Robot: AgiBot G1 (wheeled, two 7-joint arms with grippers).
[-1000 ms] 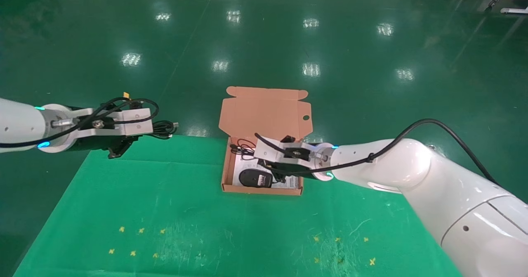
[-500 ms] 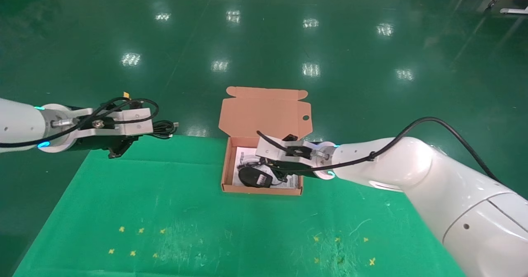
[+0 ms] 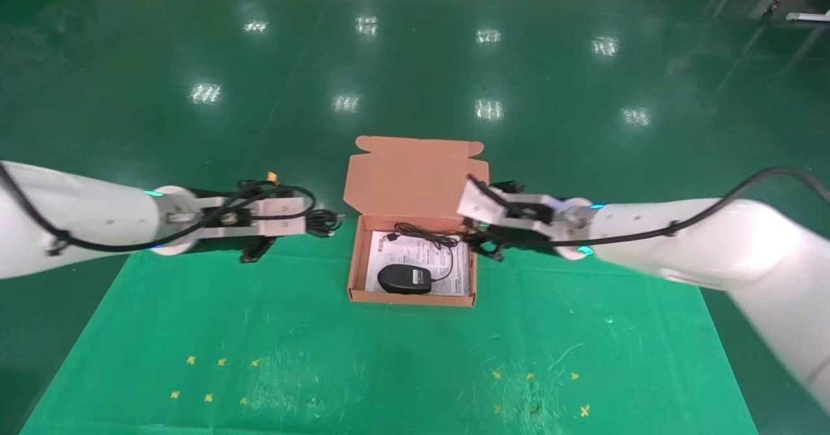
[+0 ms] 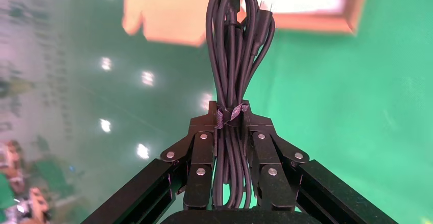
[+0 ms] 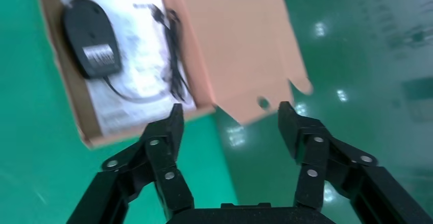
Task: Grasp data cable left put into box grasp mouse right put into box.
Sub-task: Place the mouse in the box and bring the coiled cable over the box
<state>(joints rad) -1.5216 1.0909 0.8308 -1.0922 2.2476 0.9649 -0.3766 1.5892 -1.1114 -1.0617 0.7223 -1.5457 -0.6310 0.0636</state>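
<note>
**Cable clamped in left claw, mouse already boxed**

My left gripper (image 4: 229, 119) is clenched on the data cable (image 4: 235, 45), biting at the tied waist of the bundle, with loops sticking out past the fingertips. In the head view that left gripper (image 3: 311, 218) hangs just left of the box (image 3: 355, 266), off its near-left wall, cable not yet over the opening. I judge the cable light, limp and floppy: the loops will sag and could snag the box wall, and the waist tie is the right place to hold since it keeps the strands together. Rubbery jacket, so slip looks unlikely.

My right gripper (image 5: 230, 127) is spread wide and empty, hovering above the box's right edge near the flap lid (image 3: 415, 172); in the head view it sits at (image 3: 483, 240). The mouse (image 3: 404, 279) lies inside the box on a printed sheet (image 3: 421, 257), its own cord (image 3: 431, 235) curled toward the back wall. Mouse is rigid and smooth, best pinched across its sides, but I judge that step finished.

Count: one data cable, one mouse, one box, one printed sheet, two grippers.
</note>
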